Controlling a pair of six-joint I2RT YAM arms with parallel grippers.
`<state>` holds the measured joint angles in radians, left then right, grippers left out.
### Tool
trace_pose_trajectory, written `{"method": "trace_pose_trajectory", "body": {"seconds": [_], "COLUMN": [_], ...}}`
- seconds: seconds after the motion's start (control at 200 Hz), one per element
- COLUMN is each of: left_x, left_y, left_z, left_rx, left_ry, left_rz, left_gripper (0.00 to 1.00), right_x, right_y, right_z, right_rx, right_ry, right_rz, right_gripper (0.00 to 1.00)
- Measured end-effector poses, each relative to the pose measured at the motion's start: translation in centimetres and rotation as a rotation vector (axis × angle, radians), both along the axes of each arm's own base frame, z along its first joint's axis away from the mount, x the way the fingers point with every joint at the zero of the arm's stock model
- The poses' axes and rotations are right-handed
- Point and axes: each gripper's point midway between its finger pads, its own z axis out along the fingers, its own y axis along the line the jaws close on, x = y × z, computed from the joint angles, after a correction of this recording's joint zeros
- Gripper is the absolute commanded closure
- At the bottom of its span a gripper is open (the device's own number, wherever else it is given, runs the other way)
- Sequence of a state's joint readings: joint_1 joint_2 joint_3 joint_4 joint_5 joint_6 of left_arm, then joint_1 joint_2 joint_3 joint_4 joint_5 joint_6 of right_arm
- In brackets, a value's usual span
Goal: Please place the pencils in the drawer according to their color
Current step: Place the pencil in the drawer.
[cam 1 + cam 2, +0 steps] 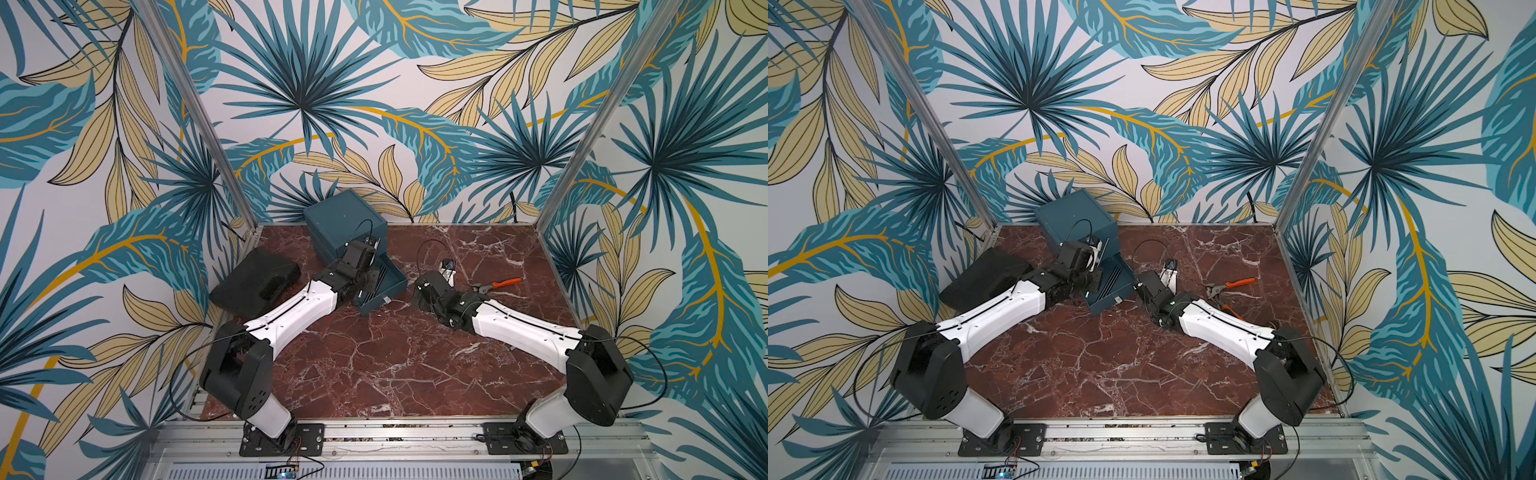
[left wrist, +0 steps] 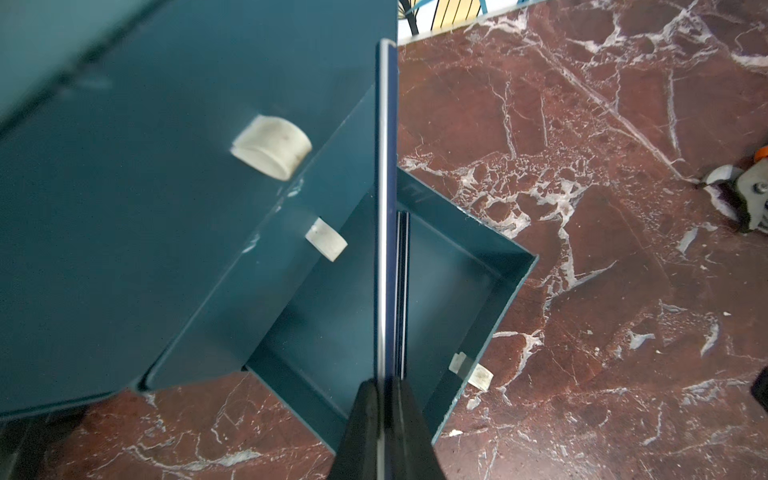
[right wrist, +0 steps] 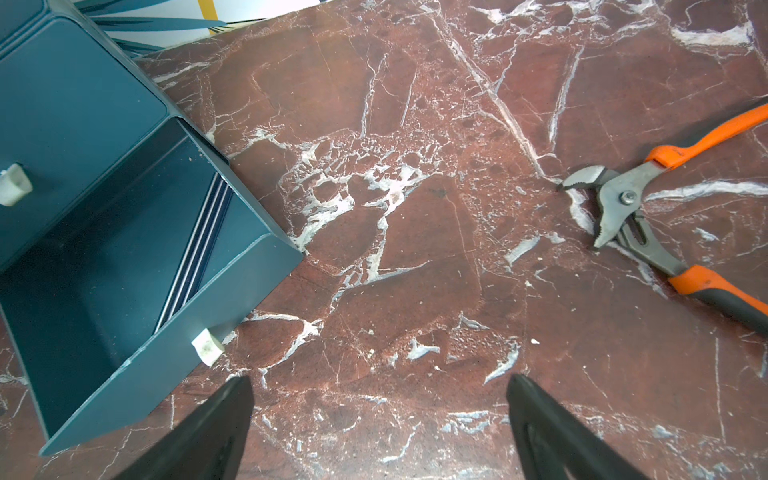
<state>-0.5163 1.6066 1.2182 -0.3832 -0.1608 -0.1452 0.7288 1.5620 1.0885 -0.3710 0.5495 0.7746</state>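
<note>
now l. gripper (image 2: 384, 388) is clamped tight on a long thin black pencil (image 2: 385, 187), over the pulled-out bottom drawer (image 2: 449, 282) of the boxy dark teal chest (image 2: 124, 187); other black pencils (image 3: 199, 245) lie inside. r. gripper (image 3: 380, 386) spread wide, empty, above red marble tabletop (image 3: 415, 249).

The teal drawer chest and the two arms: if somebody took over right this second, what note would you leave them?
Left gripper: shut on a dark pencil, held above the open bottom drawer.
Right gripper: open, empty, over the table beside that drawer.
Done: several dark pencils lie in the bottom drawer; the two upper drawers are shut, contents hidden.
Left: drop the held pencil in, then likely close the drawer. No loose pencils show elsewhere; the pliers are not part of the job.
</note>
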Motion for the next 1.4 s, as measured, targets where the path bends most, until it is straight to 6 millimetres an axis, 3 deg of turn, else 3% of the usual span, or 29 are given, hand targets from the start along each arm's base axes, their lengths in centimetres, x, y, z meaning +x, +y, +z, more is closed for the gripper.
{"method": "trace_pose_trajectory", "body": {"seconds": [0.436, 0.907, 1.397], "left_x": [1.1, 1.0, 1.4], "left_y": [-0.9, -0.1, 0.0], "left_z": [-3.0, -6.0, -6.9], "left_rx": [-0.001, 0.051, 0.06], "left_ry": [0.105, 0.173, 0.188], "left_rz": [-0.009, 0.014, 0.029], "left_gripper": [1.0, 1.0, 0.96], "right_x": [0.0, -0.1, -0.1], "right_y": [0.0, 0.0, 0.1], "right_z": [0.0, -0.1, -0.1], "right_rx": [0.003, 0.007, 0.018], "right_ry": [0.002, 0.004, 0.009], "right_rz": [-0.004, -0.007, -0.006], "right_gripper": [0.01, 0.0, 0.01]}}
